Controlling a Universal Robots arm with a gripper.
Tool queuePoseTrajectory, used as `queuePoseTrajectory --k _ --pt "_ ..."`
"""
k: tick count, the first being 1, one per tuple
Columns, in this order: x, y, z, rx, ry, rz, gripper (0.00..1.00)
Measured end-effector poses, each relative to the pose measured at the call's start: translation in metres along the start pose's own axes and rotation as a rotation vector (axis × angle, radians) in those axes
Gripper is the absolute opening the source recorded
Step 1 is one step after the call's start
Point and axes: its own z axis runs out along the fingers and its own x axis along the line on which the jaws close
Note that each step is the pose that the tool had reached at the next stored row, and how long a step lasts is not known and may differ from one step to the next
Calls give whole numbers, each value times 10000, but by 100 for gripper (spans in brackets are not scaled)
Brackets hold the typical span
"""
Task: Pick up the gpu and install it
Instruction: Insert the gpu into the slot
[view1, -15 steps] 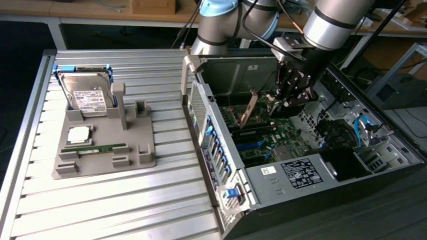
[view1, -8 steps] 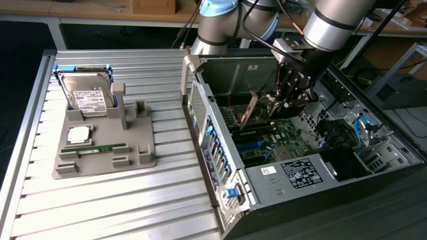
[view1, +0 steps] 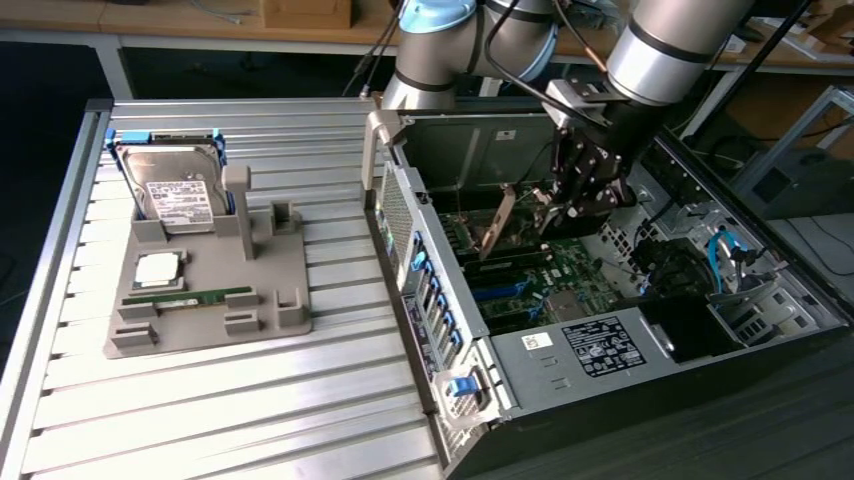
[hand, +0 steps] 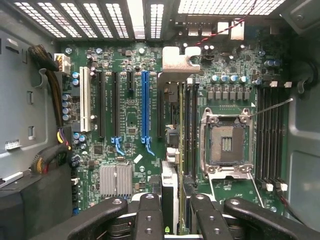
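Hand (view1: 583, 203) down in case, gripping gpu (view1: 497, 224)

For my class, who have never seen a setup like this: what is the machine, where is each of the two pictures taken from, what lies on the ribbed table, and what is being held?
The machine is a robot arm with a gripper at its tip, working inside an open computer case. The exterior view comes from a camera standing off the arm; the wrist view comes from a camera on the arm, looking past the fingers down at the motherboard. On the table lies a grey tray carrying a hard drive, a processor chip and a green memory stick. The gripper holds the gpu, a thin card, edge-down over the motherboard's slots.
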Motion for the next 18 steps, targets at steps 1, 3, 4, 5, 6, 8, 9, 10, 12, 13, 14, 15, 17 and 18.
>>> queuePoseTrajectory --k 1,3,4,5,6,8,9,10,12,13,14,15,17,18 --pt "2 0 2 0 0 0 27" --pt "7 1 5 0 0 0 27" --pt "9 2 7 0 0 0 27" --pt "11 2 10 0 -1 0 27" --pt "14 3 12 0 1 -1 27" --pt "21 7 20 0 0 0 27" --pt "25 9 24 0 0 0 27" --pt "30 10 27 0 0 0 27" --pt "38 11 30 0 2 1 27" --pt "45 11 32 0 0 1 27" --pt "50 11 34 0 0 0 27" --pt "57 12 35 0 1 1 27" --pt "72 13 39 -1 1 0 27" --pt "77 14 41 0 0 1 27"
